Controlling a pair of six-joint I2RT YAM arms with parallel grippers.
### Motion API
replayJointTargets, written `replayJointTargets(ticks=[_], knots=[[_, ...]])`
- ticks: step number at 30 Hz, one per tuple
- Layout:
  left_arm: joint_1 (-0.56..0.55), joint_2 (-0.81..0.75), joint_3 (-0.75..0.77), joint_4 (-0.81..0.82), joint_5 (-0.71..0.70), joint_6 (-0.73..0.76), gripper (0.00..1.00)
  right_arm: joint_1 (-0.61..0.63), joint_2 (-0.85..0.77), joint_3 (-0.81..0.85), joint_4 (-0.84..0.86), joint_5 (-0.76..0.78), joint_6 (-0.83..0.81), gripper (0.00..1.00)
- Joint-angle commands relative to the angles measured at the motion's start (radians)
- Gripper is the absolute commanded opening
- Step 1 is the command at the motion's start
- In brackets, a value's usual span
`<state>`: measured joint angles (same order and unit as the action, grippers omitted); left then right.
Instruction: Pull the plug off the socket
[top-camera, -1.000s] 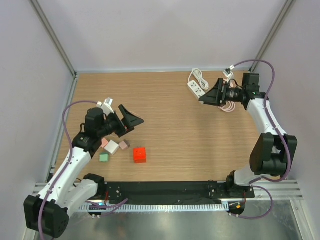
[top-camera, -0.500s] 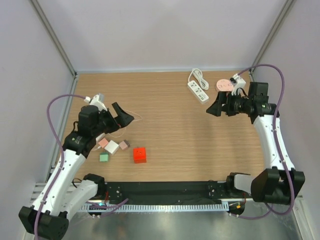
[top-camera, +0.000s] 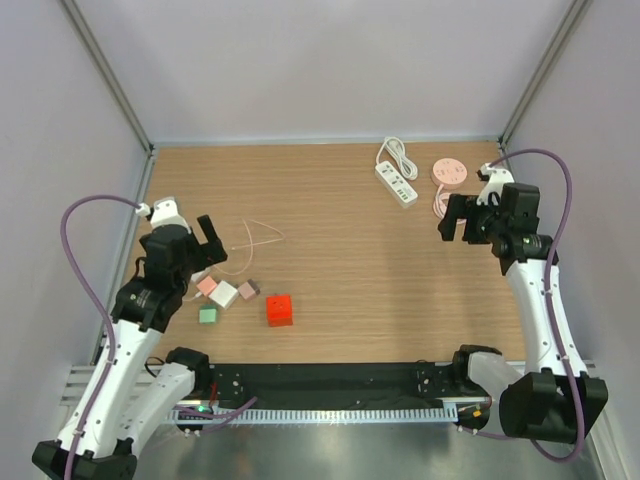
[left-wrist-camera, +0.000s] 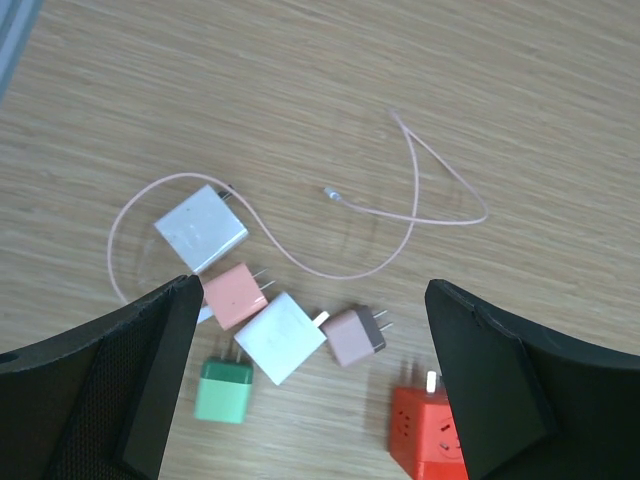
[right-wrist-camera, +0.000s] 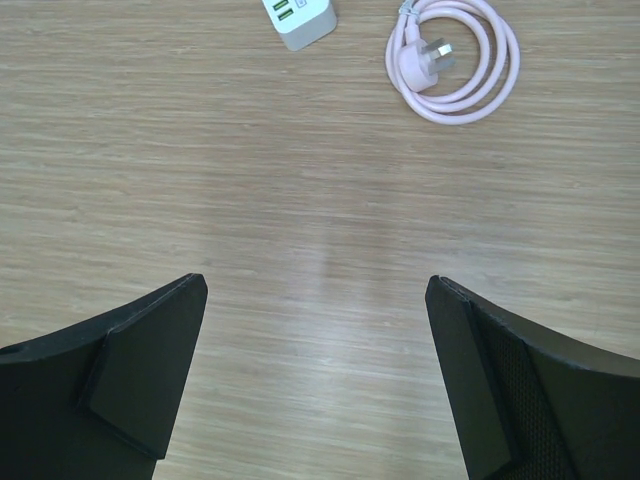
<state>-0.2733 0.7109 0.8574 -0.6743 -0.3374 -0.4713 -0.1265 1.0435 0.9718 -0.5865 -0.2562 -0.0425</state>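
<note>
Red socket cube (left-wrist-camera: 428, 447) on table (left-wrist-camera: 520, 90), near left claw (left-wrist-camera: 312, 290), no contact.

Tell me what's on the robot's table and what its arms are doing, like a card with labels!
Table: wooden
Left end effector: open, holding nothing, facing the chargers
Right end effector: open, holding nothing, facing bare wood
Chargers: five in a cluster; pink, green, brownish, two white
Red socket cube: beside the chargers
Thin cable: loose, looping from one white charger
Power strip: white, far right part of the table
Pink cord: coiled, its plug lying free
</note>
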Motion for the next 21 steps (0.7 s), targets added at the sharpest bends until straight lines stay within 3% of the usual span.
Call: replayJointTargets(ticks=[1, 11, 21], knots=[[0.003, -0.002, -0.017, -0.027, -0.077, 0.036, 1.0, -0.002, -0.056, -0.018, 0.076, 0.061, 0.006, 1.0], [0.005, -0.042, -0.061, -0.021, -0.072, 0.039, 1.0, -0.002, -0.051, -0.028, 0.123, 0.299, 0.142, 1.0], [0.003, -0.047, -0.064, -0.015, -0.049, 0.049, 1.0, -0.002, -0.051, -0.03, 0.114, 0.287, 0.158, 1.0]])
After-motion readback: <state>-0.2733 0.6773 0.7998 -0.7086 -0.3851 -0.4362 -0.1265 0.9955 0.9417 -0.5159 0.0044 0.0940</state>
